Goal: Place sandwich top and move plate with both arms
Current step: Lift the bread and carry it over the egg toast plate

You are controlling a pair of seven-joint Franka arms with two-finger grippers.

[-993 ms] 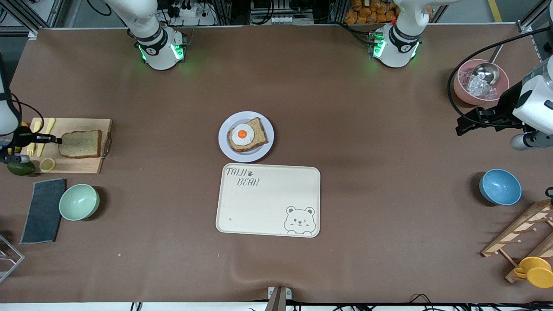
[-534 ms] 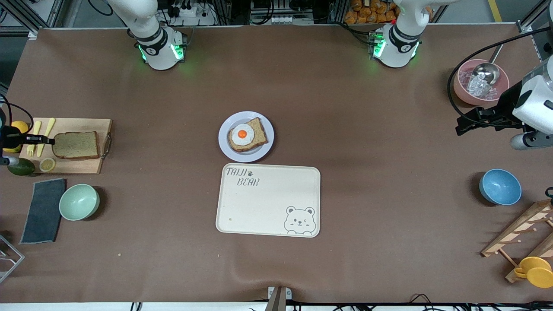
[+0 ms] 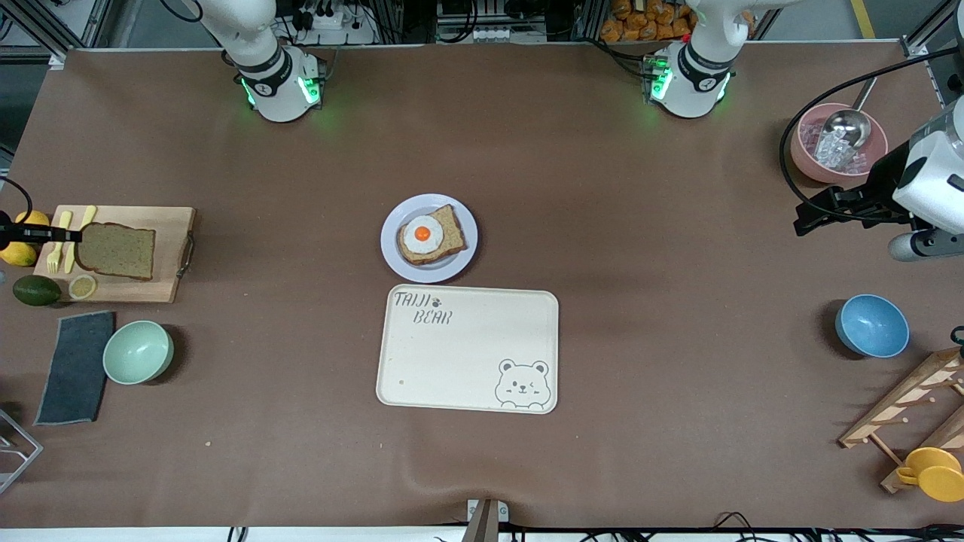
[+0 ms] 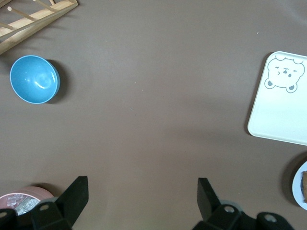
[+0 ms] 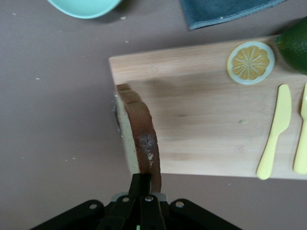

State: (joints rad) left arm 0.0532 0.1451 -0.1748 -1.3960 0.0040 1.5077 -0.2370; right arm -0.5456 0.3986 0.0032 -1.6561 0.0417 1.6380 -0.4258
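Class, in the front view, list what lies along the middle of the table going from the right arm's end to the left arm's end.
Cutting board → sandwich top in the right gripper above it → plate → left gripper.

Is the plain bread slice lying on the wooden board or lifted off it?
Lifted: the right gripper pinches the bread slice above the board.

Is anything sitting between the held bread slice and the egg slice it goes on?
Nothing visible: the right gripper holds the sandwich top over the cutting board, with bare table toward the plate.
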